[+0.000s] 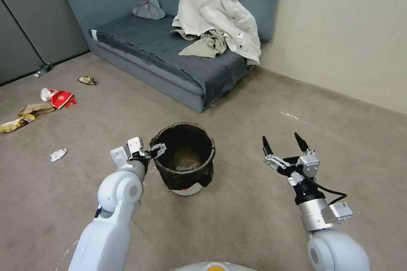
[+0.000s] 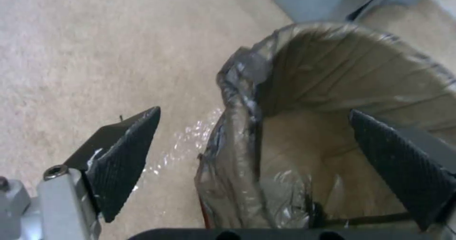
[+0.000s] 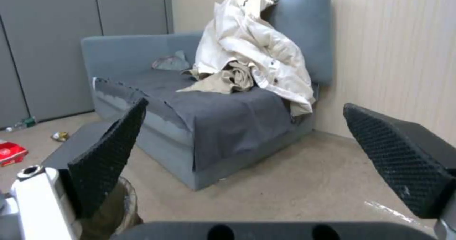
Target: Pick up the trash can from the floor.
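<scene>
The trash can (image 1: 190, 175), a small white bin lined with a dark bag folded over its rim, stands upright on the beige carpet floor (image 1: 237, 228) just in front of me. My left gripper (image 1: 157, 150) is at the can's left rim. In the left wrist view the left gripper (image 2: 254, 110) is open and straddles the rim of the trash can (image 2: 332, 72): one finger (image 2: 126, 151) is outside and the other (image 2: 399, 158) inside. My right gripper (image 1: 285, 143) hovers open to the right of the can, well apart from it, holding nothing. The right wrist view shows that gripper (image 3: 244, 103) and the can's rim (image 3: 121, 204).
A grey sofa (image 1: 169, 51) with a white jacket (image 1: 216, 12) stands behind the can against the wall. Litter lies on the floor at left: a red packet (image 1: 61, 98), a crumpled paper (image 1: 58, 154), a bottle (image 1: 42, 70). Bare carpet surrounds the can.
</scene>
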